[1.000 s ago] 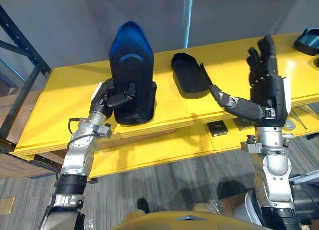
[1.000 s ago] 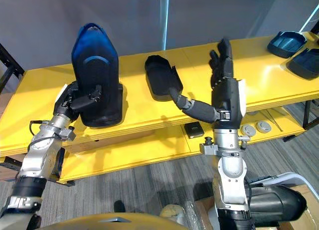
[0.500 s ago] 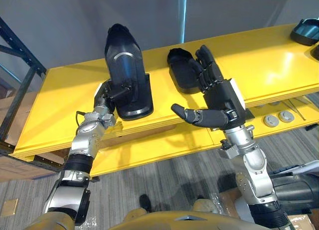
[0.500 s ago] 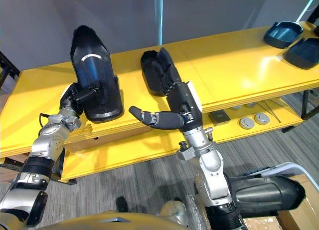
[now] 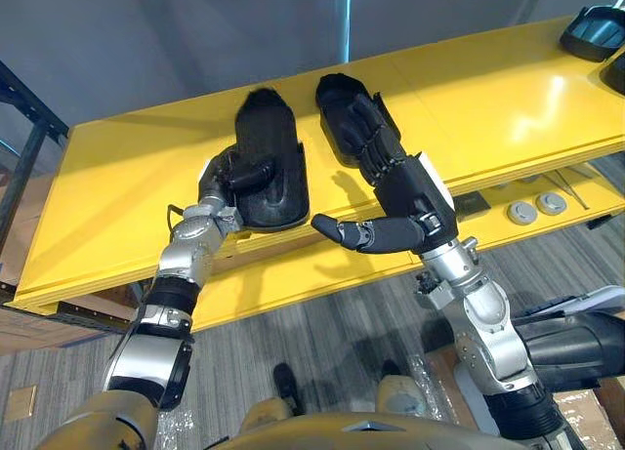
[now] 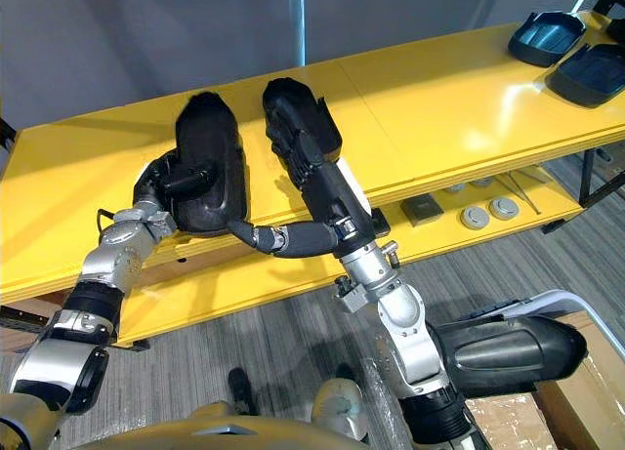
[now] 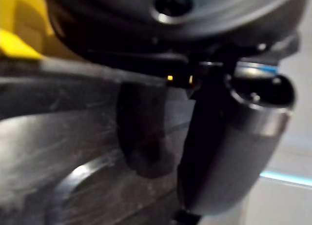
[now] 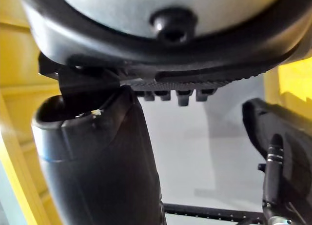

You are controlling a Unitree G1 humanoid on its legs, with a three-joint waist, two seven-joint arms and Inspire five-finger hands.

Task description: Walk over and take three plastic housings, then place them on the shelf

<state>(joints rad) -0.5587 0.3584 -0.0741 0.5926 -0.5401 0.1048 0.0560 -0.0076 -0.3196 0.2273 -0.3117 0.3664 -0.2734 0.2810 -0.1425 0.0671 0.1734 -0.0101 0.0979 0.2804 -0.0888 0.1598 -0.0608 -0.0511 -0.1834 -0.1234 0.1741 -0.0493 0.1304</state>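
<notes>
Left hand (image 5: 227, 173): fingers curled round the left long side of the first housing (image 5: 271, 143), thumb across its top. This housing is still held tilted, its far end raised, as it is lowered to the yellow desk (image 5: 117, 177), its length running away from me. The second housing (image 5: 334, 106) lies just beside it, apart, its near end under the right hand's fingers (image 5: 376, 143). Right hand (image 5: 415, 191): fingers straight and spread wide, thumb out sideways, holding nothing; I cannot tell whether they touch the housing. Two more housings (image 6: 591, 74) lie well beyond those fingers, at the desk's far right end.

The left housing (image 5: 273, 128) is being lowered to the shelf just beside the right housing (image 5: 337, 99), 2 more housings (image 6: 544, 37) far right.
</notes>
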